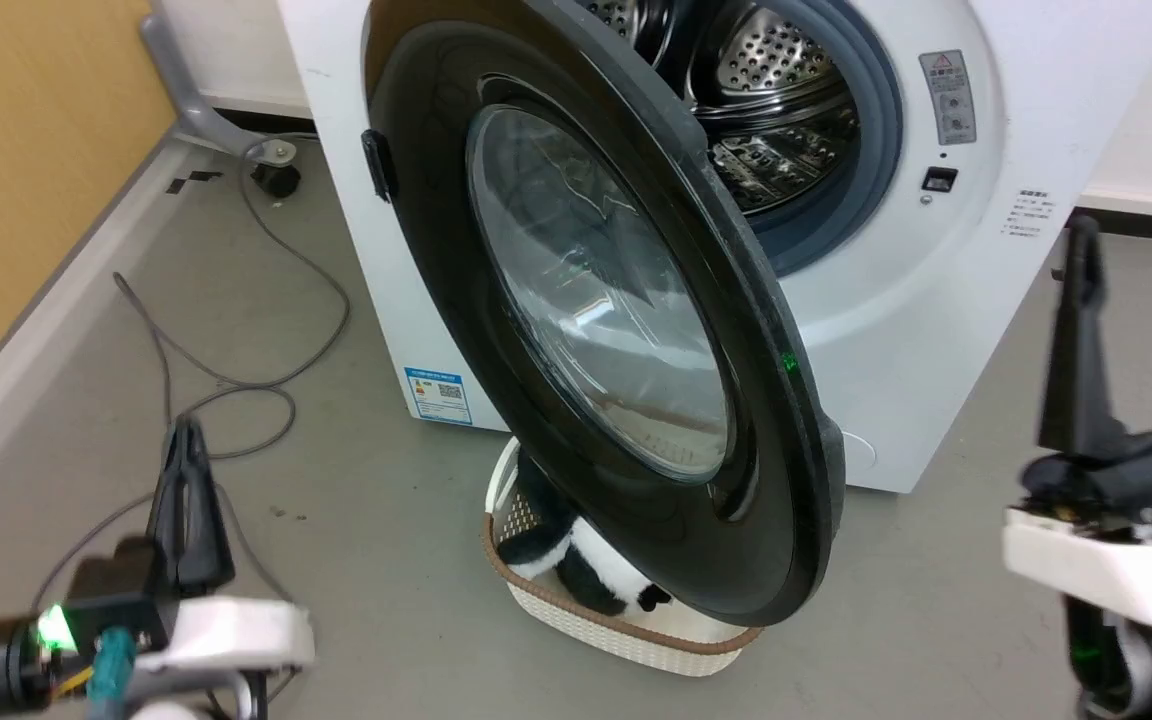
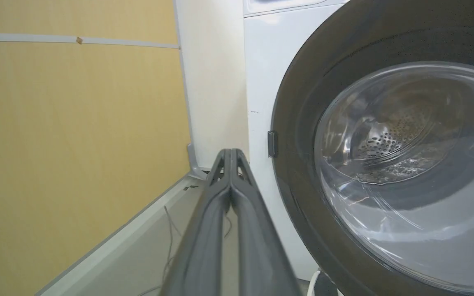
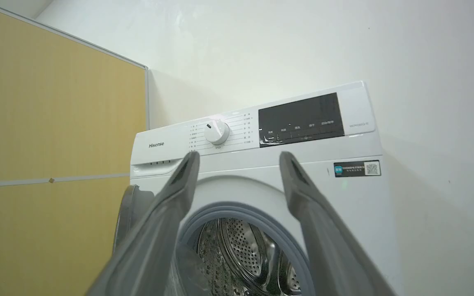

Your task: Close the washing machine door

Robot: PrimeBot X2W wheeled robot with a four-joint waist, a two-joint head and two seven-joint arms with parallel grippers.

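Grey floor (image 1: 366,540), one door (image 1: 596,300) (open)

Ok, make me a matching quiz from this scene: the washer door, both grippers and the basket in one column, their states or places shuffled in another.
Things:
1. washing machine door
2. left gripper
3. right gripper
4. basket

States or places:
A. sits below the door
B. fingers pressed together
C. swung open
D. fingers spread apart

Pairs: 1-C, 2-B, 3-D, 4-A
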